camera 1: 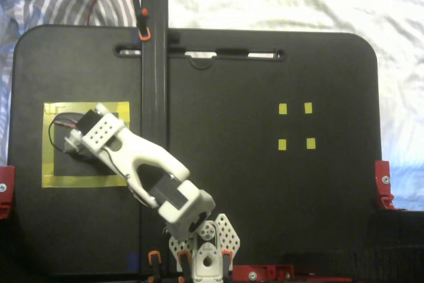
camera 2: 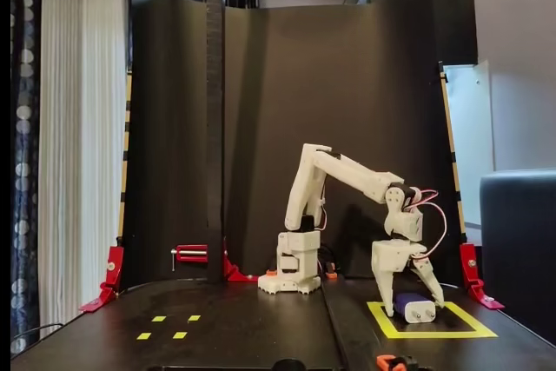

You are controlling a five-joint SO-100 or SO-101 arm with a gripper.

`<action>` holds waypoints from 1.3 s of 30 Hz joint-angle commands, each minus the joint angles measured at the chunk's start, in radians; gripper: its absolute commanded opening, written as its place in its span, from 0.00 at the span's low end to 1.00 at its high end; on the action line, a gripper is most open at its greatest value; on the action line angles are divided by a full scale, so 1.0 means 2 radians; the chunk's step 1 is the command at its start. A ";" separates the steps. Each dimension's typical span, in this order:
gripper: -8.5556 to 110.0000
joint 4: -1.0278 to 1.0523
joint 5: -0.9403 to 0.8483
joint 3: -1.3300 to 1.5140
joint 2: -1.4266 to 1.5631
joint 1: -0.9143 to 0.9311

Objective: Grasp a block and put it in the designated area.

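Observation:
The block (camera 2: 413,307), a small dark-blue boxy piece with a pale end, lies on the black board inside the designated area (camera 2: 434,334), a square of wide yellow tape. My gripper (camera 2: 407,299) hangs straight down over it, open, with one finger on each side of the block and neither closing on it. In the fixed view from above, the designated area (camera 1: 48,157) is at the left of the board. My white wrist and gripper (camera 1: 74,141) sit over its middle there, hiding the block.
Four tiny yellow tape squares (camera 1: 283,109) mark the right half of the board. A long black strip lies flat just right of the taped square. The arm's base (camera 1: 202,256) sits at the near edge, with red clamps (camera 1: 383,183) at the board's sides.

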 commanded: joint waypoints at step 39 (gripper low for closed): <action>0.07 0.118 -0.007 -0.080 0.123 0.030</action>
